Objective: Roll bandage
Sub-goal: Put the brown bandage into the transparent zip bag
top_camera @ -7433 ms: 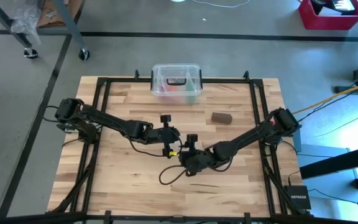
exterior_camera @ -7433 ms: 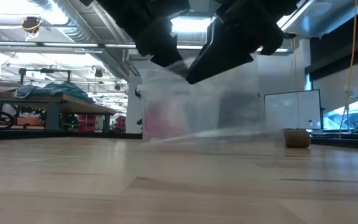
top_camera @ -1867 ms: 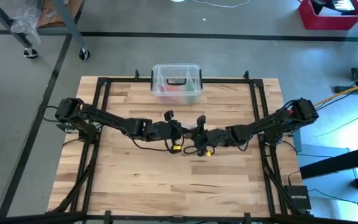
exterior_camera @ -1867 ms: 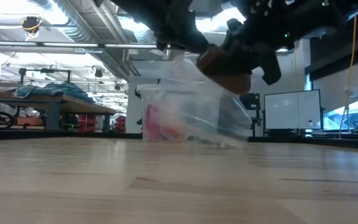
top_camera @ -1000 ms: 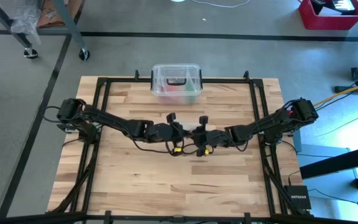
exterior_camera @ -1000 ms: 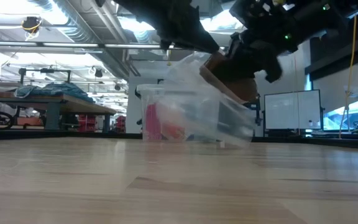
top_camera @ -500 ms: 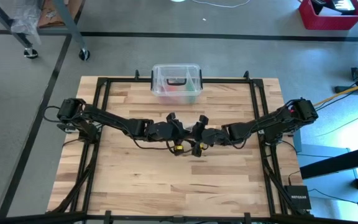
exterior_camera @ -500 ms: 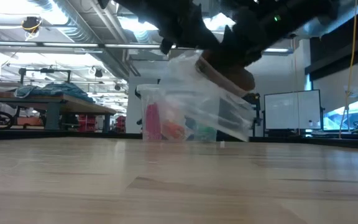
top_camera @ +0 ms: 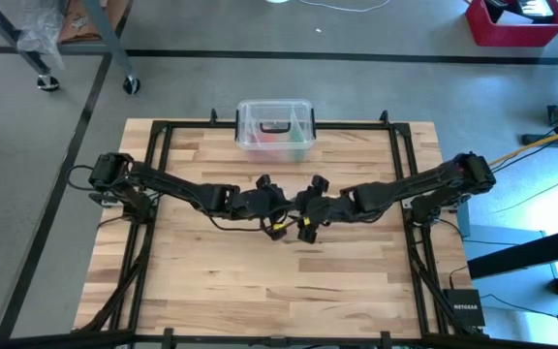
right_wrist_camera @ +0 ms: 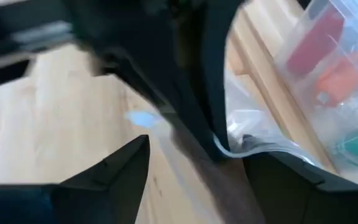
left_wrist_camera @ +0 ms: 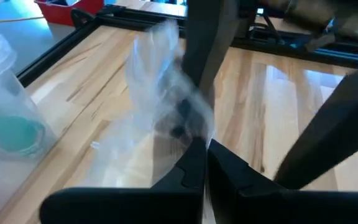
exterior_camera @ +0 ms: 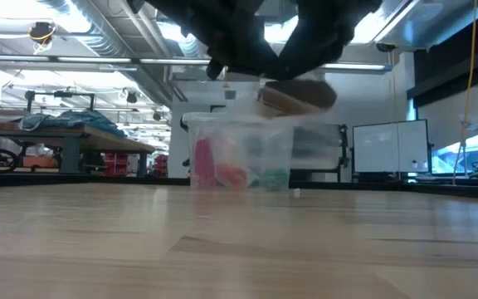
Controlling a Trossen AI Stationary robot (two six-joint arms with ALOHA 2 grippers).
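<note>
My two arms meet above the middle of the table. My left gripper [top_camera: 281,211] is shut on a clear plastic bag [left_wrist_camera: 160,87], held up off the table. The bandage shows as a small brown roll [exterior_camera: 297,95], lying about level, high above the tabletop at the bag's top, just under the dark arms. My right gripper [top_camera: 304,215] stands open beside the left one. Its fingers [right_wrist_camera: 110,174] are wide apart, with the bag's edge [right_wrist_camera: 260,146] and a brown shape [right_wrist_camera: 225,186] between them. Whether they touch either, I cannot tell. My left gripper pinches the clear bag's film [left_wrist_camera: 178,127] between its two shut fingers [left_wrist_camera: 194,165], right at the fingertips. The fingers slant down a little from the table's left side. The bag stands out ahead of them, crumpled and clear of the table.
A clear plastic box with a black handle [top_camera: 276,131] stands at the table's far edge and holds red, orange and green things [exterior_camera: 235,170]. A black frame [top_camera: 400,145] runs around the tabletop. Bare wood lies toward the near edge [top_camera: 279,291].
My right gripper has gone up and rolled about its own axis. The brown roll, which slanted down toward the right, now lies about level and a little higher. The bag no longer hangs down in a long slant below it.
</note>
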